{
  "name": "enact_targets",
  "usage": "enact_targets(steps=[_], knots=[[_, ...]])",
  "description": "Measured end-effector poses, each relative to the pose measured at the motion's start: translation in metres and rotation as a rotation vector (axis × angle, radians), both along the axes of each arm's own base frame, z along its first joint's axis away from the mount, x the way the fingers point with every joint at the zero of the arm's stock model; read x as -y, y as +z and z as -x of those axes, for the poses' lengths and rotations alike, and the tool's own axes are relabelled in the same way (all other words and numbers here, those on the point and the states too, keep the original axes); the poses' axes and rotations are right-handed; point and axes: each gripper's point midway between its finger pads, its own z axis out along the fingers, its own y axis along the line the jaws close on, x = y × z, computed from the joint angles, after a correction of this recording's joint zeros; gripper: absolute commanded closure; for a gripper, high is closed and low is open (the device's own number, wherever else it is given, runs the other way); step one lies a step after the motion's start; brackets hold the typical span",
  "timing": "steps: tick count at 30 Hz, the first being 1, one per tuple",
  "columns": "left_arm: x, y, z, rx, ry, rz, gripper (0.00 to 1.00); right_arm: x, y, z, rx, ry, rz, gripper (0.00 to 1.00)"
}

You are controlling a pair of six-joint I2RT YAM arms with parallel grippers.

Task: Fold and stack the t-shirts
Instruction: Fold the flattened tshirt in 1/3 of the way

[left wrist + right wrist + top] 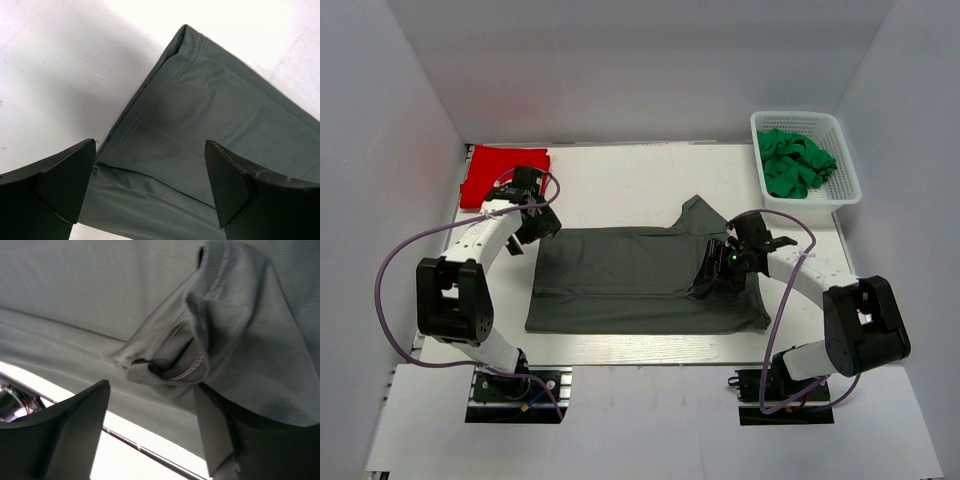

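The dark charcoal grey t-shirt (620,280) lies spread on the white table, its lower edge folded over in a long band. My left gripper (542,225) hovers at its far left corner. In the left wrist view this gripper (150,145) is open and empty, with the shirt's hemmed corner (210,100) below it. My right gripper (708,280) is over the shirt's right side, near a sleeve. In the right wrist view it (152,390) is open, and a bunched sleeve fold (200,340) lies against its right finger (215,435). The red t-shirt (495,170) lies folded at the back left.
A white basket (810,116) holding green cloth (795,160) stands at the back right. White walls close in the table on three sides. The table's front edge (620,345) runs just below the grey shirt.
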Motion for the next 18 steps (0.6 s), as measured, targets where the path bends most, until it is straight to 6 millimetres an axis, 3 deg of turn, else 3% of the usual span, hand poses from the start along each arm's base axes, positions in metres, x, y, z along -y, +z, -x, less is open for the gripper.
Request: enact_targets(steps=[2, 4, 8, 9, 18], knots=[[0.000, -0.003, 0.003, -0.011, 0.000, -0.001, 0.00, 0.000, -0.002, -0.001, -0.006, -0.011, 0.011, 0.42], [-0.001, -0.005, 0.005, -0.016, 0.000, -0.002, 0.00, 0.001, -0.002, -0.005, -0.004, -0.022, 0.022, 0.67], [-0.001, -0.006, 0.005, -0.017, 0.000, -0.002, 0.00, 0.001, -0.001, -0.015, -0.004, -0.058, 0.046, 0.96], [0.000, -0.006, 0.005, -0.017, 0.000, -0.001, 0.00, 0.002, -0.001, -0.016, -0.006, -0.063, 0.054, 1.00], [0.001, -0.012, 0.009, -0.033, -0.012, 0.008, 0.00, -0.003, 0.004, -0.024, -0.007, -0.064, 0.059, 1.00]])
